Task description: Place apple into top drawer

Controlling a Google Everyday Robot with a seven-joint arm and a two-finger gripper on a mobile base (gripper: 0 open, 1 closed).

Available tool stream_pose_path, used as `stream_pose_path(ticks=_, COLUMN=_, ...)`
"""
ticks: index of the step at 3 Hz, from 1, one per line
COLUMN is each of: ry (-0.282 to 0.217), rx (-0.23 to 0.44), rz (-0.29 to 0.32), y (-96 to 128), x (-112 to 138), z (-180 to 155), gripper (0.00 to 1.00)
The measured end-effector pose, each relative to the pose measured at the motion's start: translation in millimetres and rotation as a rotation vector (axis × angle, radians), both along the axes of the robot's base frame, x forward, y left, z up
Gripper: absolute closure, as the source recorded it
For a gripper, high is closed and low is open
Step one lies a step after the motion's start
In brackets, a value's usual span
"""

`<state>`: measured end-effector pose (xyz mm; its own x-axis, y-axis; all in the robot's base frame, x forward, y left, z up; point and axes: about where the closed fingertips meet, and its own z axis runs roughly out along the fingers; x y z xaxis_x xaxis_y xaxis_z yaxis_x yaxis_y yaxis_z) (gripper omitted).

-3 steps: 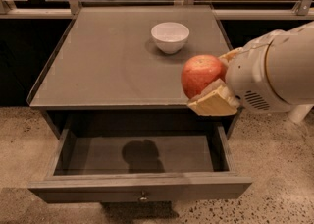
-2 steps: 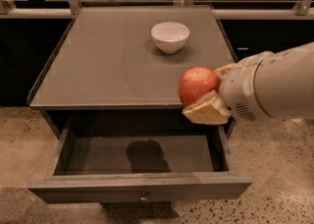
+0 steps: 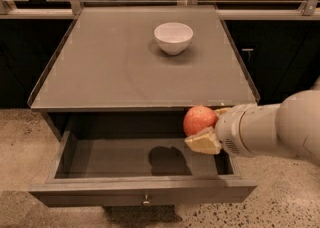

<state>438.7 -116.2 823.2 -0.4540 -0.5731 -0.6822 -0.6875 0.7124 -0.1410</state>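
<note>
The apple (image 3: pixel 199 119), round and red-orange, is held in my gripper (image 3: pixel 207 129), whose pale fingers (image 3: pixel 204 143) close around it from the right. It hangs over the right part of the open top drawer (image 3: pixel 140 192), just below the tabletop's front edge. The drawer is pulled out, its dark inside showing the apple's shadow, and a small metal knob sits at the centre of its front panel. My white arm reaches in from the right edge of the view.
A white bowl (image 3: pixel 173 37) stands on the flat grey tabletop (image 3: pixel 110 67) toward the back right. Dark cabinets and a metal rail run behind the table. Speckled floor lies on both sides of the drawer.
My gripper has moved down and slightly left with the apple, from above the tabletop's front right corner to over the open drawer. The apple's shadow in the drawer has shifted right.
</note>
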Motion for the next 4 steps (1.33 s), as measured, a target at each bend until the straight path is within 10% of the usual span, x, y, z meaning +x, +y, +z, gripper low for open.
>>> stream_pose_path(ticks=4, ry=0.125, rx=0.036, rz=-0.112, y=-16.8, x=3.2, z=-85.2, gripper=1.0)
